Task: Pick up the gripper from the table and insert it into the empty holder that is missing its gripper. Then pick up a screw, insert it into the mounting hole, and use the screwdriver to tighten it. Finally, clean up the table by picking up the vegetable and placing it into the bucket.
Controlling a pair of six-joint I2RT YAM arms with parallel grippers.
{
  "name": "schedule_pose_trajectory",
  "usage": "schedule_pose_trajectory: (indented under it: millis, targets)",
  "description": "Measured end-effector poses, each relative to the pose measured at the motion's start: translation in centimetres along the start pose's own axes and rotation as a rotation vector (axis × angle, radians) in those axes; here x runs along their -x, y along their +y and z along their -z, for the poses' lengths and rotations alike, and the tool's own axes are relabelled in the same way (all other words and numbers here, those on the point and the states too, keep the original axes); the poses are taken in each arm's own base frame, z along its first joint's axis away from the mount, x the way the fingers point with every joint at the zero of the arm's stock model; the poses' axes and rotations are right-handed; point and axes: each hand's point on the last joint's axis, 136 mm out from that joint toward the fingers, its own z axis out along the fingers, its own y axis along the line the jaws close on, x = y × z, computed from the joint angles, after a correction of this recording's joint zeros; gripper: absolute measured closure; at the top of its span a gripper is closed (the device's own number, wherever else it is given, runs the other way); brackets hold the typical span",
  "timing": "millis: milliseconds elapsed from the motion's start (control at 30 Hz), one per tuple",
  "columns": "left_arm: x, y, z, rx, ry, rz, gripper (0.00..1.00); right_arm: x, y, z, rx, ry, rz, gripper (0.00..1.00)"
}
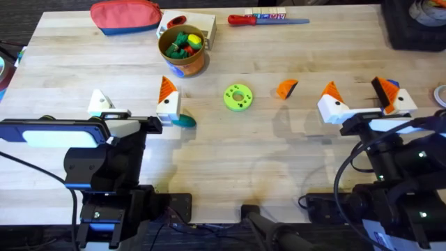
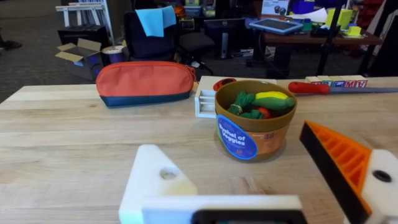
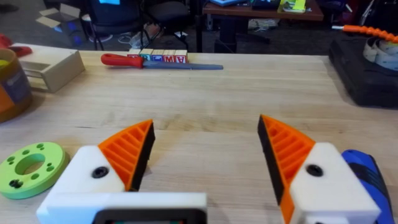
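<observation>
The loose orange gripper (image 1: 286, 88) lies on the table between the lime-green disc (image 1: 238, 97) and my right gripper (image 1: 361, 96). That gripper is open, both fingers orange-tipped. The blue screwdriver (image 3: 367, 175) lies just behind its outer finger. My left gripper (image 1: 134, 99) is open too. One of its fingers is the bare white holder (image 2: 155, 180); the other carries an orange tip (image 2: 339, 162). The teal vegetable (image 1: 185, 120) lies beside the orange-tipped finger. The bucket (image 1: 182, 49) of toy pieces stands beyond. The screws are in the disc.
A red pouch (image 1: 125, 15) and a white box (image 1: 202, 26) sit at the far edge behind the bucket. A red-handled file (image 1: 244, 19) lies by lettered blocks (image 1: 268, 14). A black case (image 1: 414, 24) fills the far right corner.
</observation>
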Motion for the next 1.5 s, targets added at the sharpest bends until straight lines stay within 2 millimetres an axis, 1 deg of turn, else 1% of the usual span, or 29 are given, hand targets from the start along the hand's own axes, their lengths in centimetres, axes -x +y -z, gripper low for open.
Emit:
schedule_pose_trajectory:
  millis: [267, 367, 433, 467, 533, 600, 667, 767, 800, 900, 933, 1000, 1067, 1100, 1133, 1233, 1267, 1300, 1333, 1400, 1433, 1467, 1500]
  targets:
    - [-0.1, 0.0, 0.0, 0.001, 0.005, -0.014, 0.015, -0.3, -0.1, 0.0, -0.005, 0.014, 0.0, 0.01]
    - [-1.8, 0.0, 0.3, 0.0, 0.099, -0.004, 0.015, -0.4, -0.1, 0.0, -0.009, 0.018, 0.0, 0.01]
    - [-1.7, 0.0, 0.9, 0.002, 0.155, 0.007, 0.015, -0.4, -0.1, 0.3, -0.007, 0.047, -0.001, 0.01]
    - [-1.3, 0.0, 1.3, 0.002, 0.187, 0.01, 0.015, -0.3, -0.1, 0.5, -0.005, 0.064, -0.001, 0.011]
    - [0.3, 0.0, 2.1, 0.003, 0.221, 0.018, 0.015, 0.0, 0.0, 1.0, -0.001, 0.111, -0.002, 0.011]
    - [2.5, 0.0, 3.0, 0.005, 0.261, 0.038, 0.015, 0.9, 0.0, 1.7, 0.001, 0.159, -0.003, 0.011]
    - [4.0, 0.0, 3.7, 0.011, 0.332, 0.074, 0.015, 2.5, 0.1, 2.6, 0.004, 0.205, -0.003, 0.01]
    - [4.5, -0.5, 4.4, -0.003, 0.485, 0.118, 0.015, 4.5, 0.1, 3.7, 0.004, 0.282, -0.002, 0.01]
    - [4.3, -1.4, 3.9, -0.035, 0.62, 0.153, 0.015, 6.2, 0.1, 4.3, 0.004, 0.348, -0.004, 0.01]
    - [3.6, -1.8, 2.9, -0.051, 0.7, 0.175, 0.015, 7.4, 0.1, 4.1, 0.004, 0.36, -0.004, 0.01]
    - [3.1, -1.9, 2.8, -0.052, 0.731, 0.181, 0.015, 7.6, 0.1, 4.0, 0.004, 0.36, -0.004, 0.01]
    - [1.5, -2.0, 3.2, -0.052, 0.821, 0.191, 0.015, 7.6, 0.1, 4.0, 0.004, 0.362, -0.004, 0.01]
    - [0.7, -2.2, 3.1, -0.057, 0.863, 0.199, 0.015, 7.6, 0.1, 4.0, 0.004, 0.362, -0.004, 0.01]
    - [0.4, -2.3, 3.0, -0.057, 0.878, 0.209, 0.047, 7.6, 0.1, 4.0, 0.004, 0.363, -0.004, 0.01]
    - [0.3, -2.4, 2.9, -0.061, 0.886, 0.21, 0.152, 7.6, 0.1, 4.0, 0.004, 0.363, -0.004, 0.01]
    - [0.2, -2.8, 2.8, -0.083, 0.894, 0.217, 0.618, 7.6, 0.1, 4.0, 0.004, 0.363, -0.004, 0.01]
    - [0.2, -2.9, 2.8, -0.094, 0.891, 0.221, 0.796, 7.6, 0.1, 4.0, 0.004, 0.364, -0.004, 0.01]
    - [0.3, -3.2, 2.9, -0.106, 0.889, 0.226, 0.93, 7.5, 0.1, 4.0, 0.004, 0.365, -0.004, 0.01]
    - [0.9, -4.4, 3.1, -0.182, 0.871, 0.247, 0.527, 6.9, 0.1, 4.3, 0.004, 0.392, -0.004, 0.009]
    - [2.0, -5.9, 3.1, -0.269, 0.83, 0.268, 0.201, 6.5, 0.1, 4.4, 0.004, 0.409, -0.005, 0.01]
    - [2.8, -6.8, 3.0, -0.322, 0.799, 0.278, 0.065, 6.4, 0.1, 4.5, 0.004, 0.417, -0.005, 0.01]
    - [3.5, -7.6, 2.9, -0.37, 0.771, 0.282, 0.031, 6.1, 0.1, 4.6, 0.005, 0.427, -0.005, 0.01]
    - [4.4, -8.6, 2.9, -0.426, 0.734, 0.282, 0.02, 5.8, 0.2, 4.8, 0.005, 0.44, -0.006, 0.01]
